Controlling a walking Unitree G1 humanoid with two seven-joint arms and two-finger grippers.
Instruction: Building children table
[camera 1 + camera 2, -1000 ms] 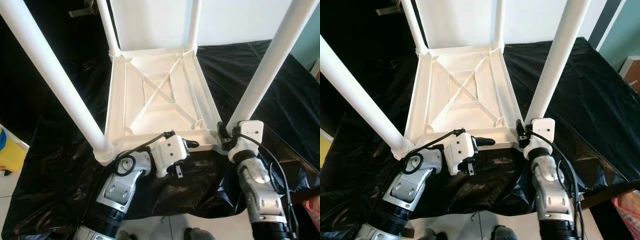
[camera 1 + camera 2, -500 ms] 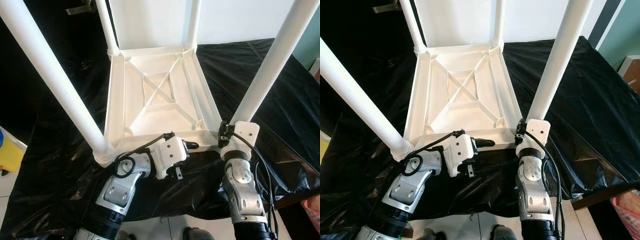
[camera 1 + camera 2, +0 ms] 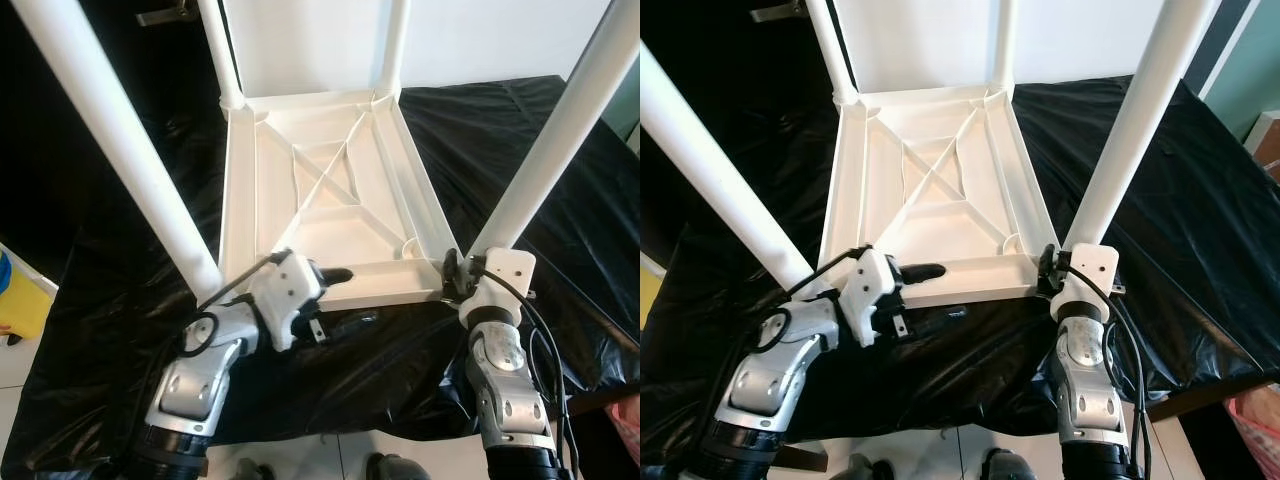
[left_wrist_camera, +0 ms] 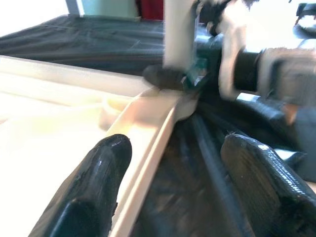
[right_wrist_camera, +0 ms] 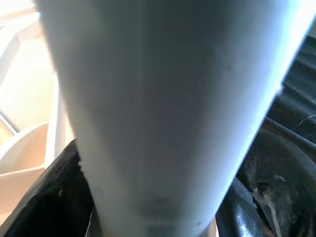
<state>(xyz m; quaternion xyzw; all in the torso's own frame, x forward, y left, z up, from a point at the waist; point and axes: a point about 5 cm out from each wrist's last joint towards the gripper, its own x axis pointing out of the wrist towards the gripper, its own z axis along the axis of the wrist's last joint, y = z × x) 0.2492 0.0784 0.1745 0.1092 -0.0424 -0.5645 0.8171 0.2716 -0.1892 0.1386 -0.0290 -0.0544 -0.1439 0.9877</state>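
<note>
One big black sheet [image 3: 560,180] covers the counter, and on it we see the white children table [image 3: 330,200] lying upside down, so its ribbed underside with a cross in the middle faces up. Four white legs stick up from its corners. We see the near left leg [image 3: 120,150] and the near right leg [image 3: 555,130], which are long and thick, and the two far legs [image 3: 222,50] at the back by the white wall [image 3: 300,45]. Our left claw [image 3: 335,278] is at the near edge of the children table, beside the near left leg. Its two black fingers [image 4: 98,187] are spread apart, one on each side of the white rim, and we cannot tell if they touch it. Our right claw [image 3: 452,275] is at the near right corner, right at the bottom of the near right leg. In the right wrist view that leg is very close and blurry, with a dark finger on each side of it, so the right claw looks wrapped around it. Down at the left edge we see a small yellow and blue thing [image 3: 18,300] on the floor.
</note>
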